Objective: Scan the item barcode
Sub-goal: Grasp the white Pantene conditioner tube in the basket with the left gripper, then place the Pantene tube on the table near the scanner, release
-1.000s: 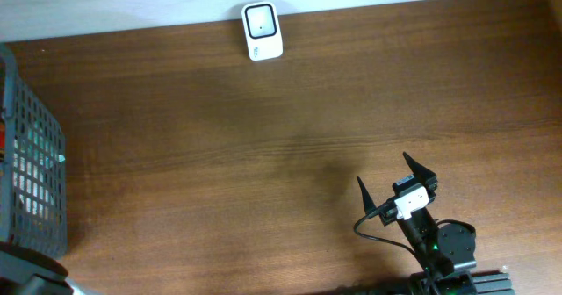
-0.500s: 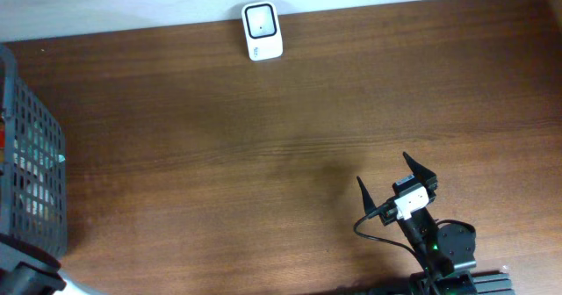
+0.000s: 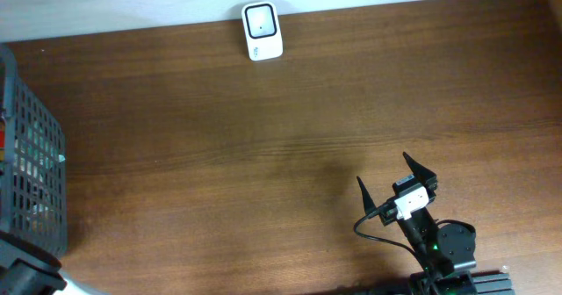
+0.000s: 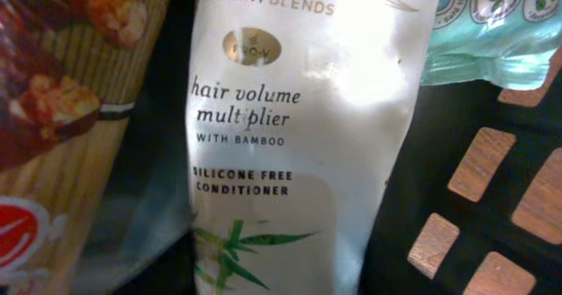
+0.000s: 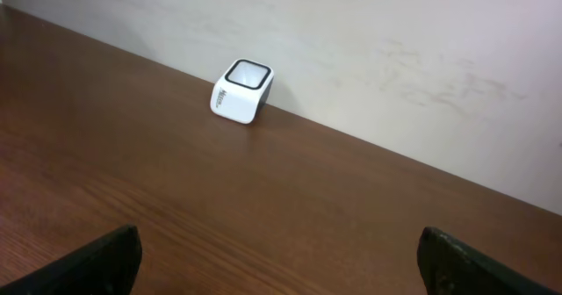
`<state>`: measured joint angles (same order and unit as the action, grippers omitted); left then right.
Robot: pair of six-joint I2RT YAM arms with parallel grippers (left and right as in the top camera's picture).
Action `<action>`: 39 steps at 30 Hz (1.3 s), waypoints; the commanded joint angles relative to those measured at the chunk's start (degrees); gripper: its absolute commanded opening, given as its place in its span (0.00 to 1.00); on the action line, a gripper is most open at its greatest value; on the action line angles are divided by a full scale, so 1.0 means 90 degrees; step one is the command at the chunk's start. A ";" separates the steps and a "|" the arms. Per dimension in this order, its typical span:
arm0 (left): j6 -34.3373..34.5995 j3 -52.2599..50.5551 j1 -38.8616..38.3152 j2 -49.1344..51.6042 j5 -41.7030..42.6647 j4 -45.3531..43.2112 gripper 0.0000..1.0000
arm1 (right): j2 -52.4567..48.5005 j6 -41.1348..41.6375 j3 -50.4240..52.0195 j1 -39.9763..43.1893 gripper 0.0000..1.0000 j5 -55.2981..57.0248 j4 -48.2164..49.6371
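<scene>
A white conditioner pouch with green bamboo print fills the left wrist view from very close, lying among other packets in the dark mesh basket. None of my left gripper's fingers show in that view, and in the overhead view the basket hides them. No barcode shows on the pouch. The white scanner stands at the table's far edge against the wall, also in the right wrist view as a small box. My right gripper rests open near the front right, its fingertips wide apart over bare wood.
In the basket, a brown snack packet lies left of the pouch and a teal packet at its upper right. The basket's grid floor shows wood through its holes. A pale wall backs the table.
In the overhead view the left arm's dark end at the bottom left corner has shifted slightly. The right arm and the scanner have not moved.
</scene>
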<state>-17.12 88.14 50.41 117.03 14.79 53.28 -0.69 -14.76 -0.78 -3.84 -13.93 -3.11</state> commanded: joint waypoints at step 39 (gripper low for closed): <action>0.3014 0.0760 -0.6392 -0.1020 -0.0440 0.0748 0.00 | 0.0036 0.0092 0.0051 0.0017 0.99 0.0056 -0.0015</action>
<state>4.23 98.15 -3.86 103.90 14.02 62.59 -0.69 -14.74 -0.78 -3.84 -13.93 -3.11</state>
